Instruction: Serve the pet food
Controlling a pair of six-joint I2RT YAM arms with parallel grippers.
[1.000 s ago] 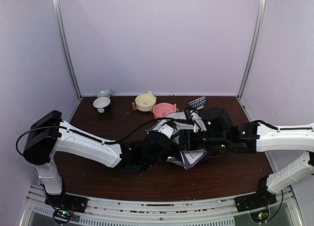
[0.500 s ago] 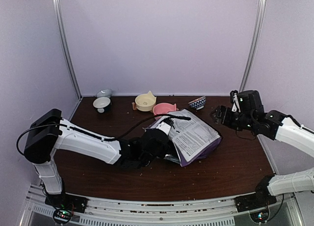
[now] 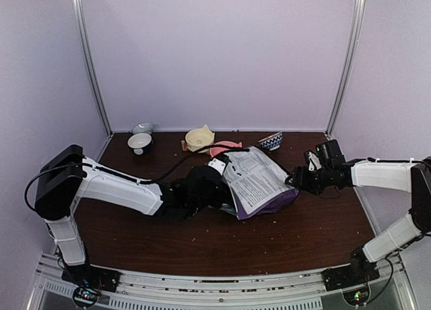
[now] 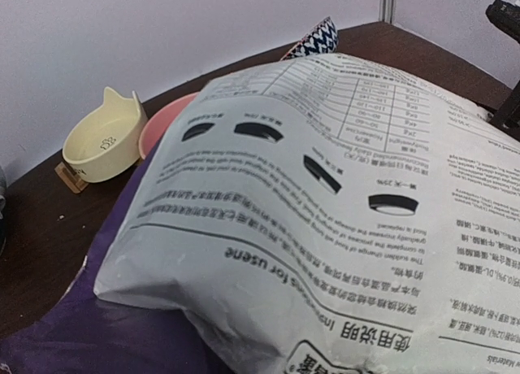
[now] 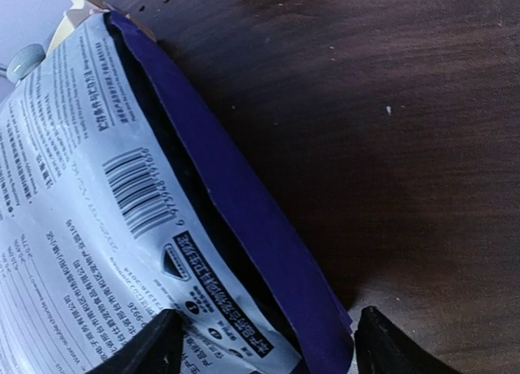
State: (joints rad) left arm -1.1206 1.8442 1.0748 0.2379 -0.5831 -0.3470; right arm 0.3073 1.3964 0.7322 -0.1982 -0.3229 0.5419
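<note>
Purple bag (image 3: 256, 182) lies label-up on the counter (image 3: 303, 236); your left hand (image 3: 214, 187) holds its left end, right hand (image 3: 295, 180) sits at its right edge.

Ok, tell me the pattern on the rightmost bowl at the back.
The bowl: blue-and-white zigzag, clearest from the left wrist.

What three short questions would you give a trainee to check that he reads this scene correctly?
1. True or false: the purple bag lies with its white label facing up.
2. Which bowl does the bag partly hide in the top view? A) yellow bowl B) pink bowl C) white bowl
3. What does the right end effector straddle with its jaws open?
Key: 1 true; 2 B; 3 a purple corner of the bag.
</note>
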